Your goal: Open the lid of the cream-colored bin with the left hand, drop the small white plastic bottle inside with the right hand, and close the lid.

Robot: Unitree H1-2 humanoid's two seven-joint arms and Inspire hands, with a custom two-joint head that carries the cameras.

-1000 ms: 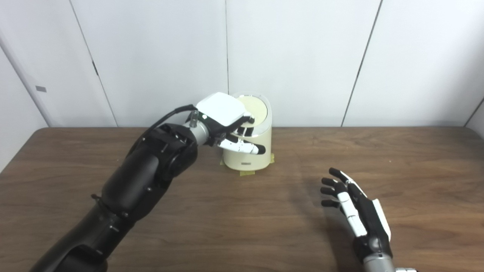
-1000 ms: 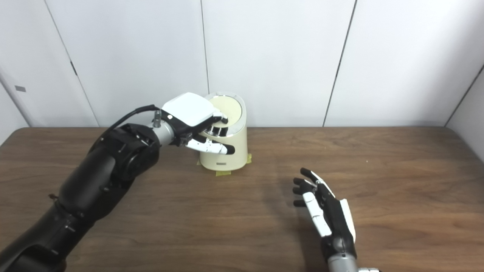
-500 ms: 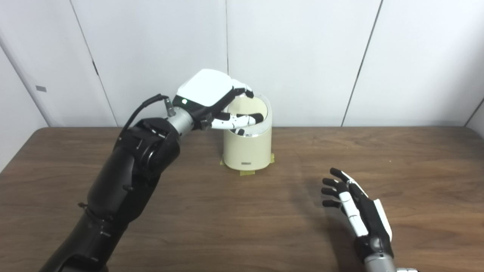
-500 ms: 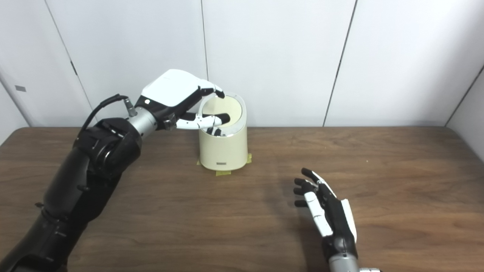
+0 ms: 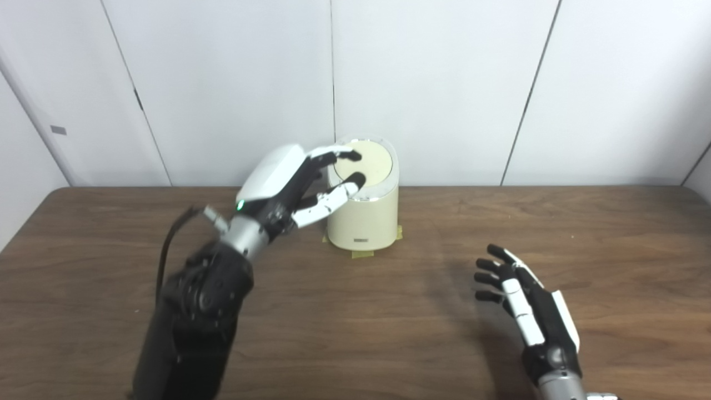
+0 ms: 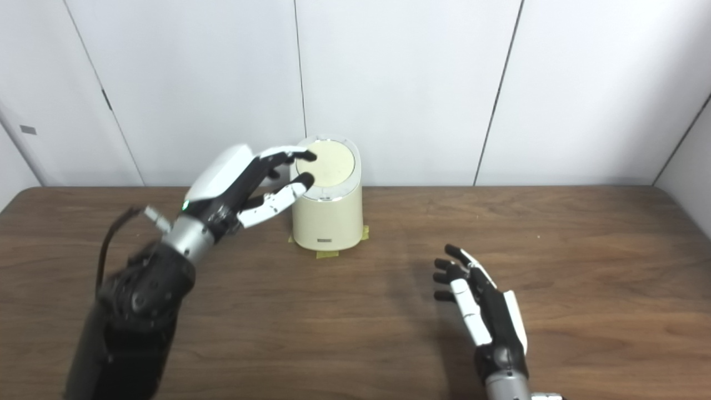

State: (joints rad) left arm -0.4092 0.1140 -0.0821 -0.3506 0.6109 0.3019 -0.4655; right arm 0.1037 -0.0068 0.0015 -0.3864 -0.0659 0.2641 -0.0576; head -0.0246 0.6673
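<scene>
Two hands show above the wooden bench, and neither grasps anything. The left hand is released, fingers spread, its fingertips in front of the left rim of the cream-colored bin; contact cannot be told. The bin stands just right of that hand, its lid down flat, yellow tape at its base. The right hand is released too, fingers apart, well away from the bin, nearer and to the right. No bottle is visible.
</scene>
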